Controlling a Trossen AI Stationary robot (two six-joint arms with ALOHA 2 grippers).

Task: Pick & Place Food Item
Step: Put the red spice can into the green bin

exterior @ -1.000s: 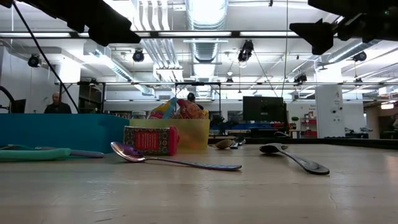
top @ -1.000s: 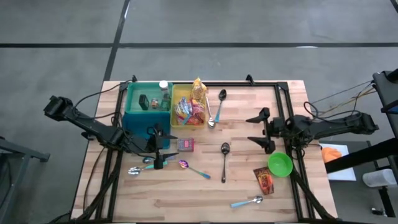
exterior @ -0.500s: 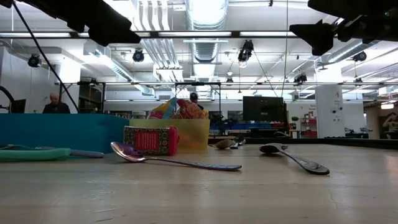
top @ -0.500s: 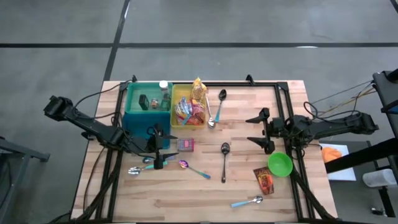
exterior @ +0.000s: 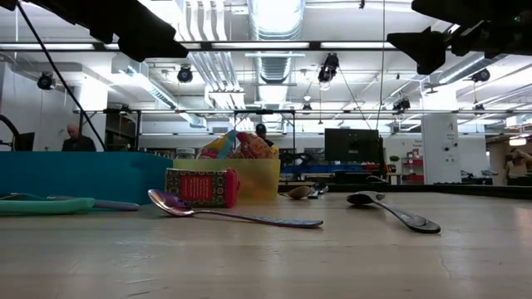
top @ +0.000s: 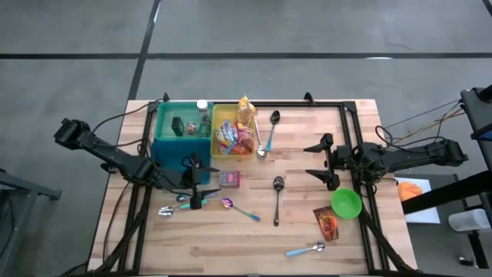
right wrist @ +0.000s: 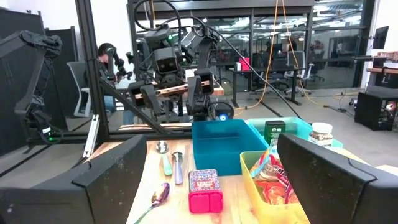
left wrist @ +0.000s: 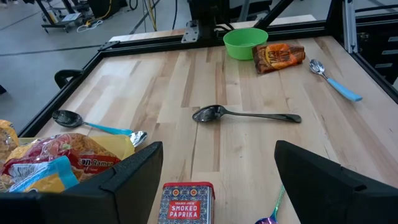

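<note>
A red smoked-paprika tin (top: 229, 179) (left wrist: 185, 202) lies on the wooden table just near of the yellow bin (top: 234, 132), which is full of snack packets. A brown snack packet (top: 327, 223) (left wrist: 278, 57) lies flat beside the green bowl (top: 346, 203) at the near right. My left gripper (top: 194, 183) (left wrist: 217, 158) hangs open above the table, just left of the tin, touching nothing. My right gripper (top: 320, 161) (right wrist: 211, 152) waits open at the right side, above the table, facing the bins.
A teal bin (top: 181, 127) holding small jars stands at the far left beside the yellow bin. A black spoon (top: 277, 196) lies mid-table, and several coloured spoons (top: 238, 208) lie scattered around it. Black frame rails (top: 350, 127) run along the table's edges.
</note>
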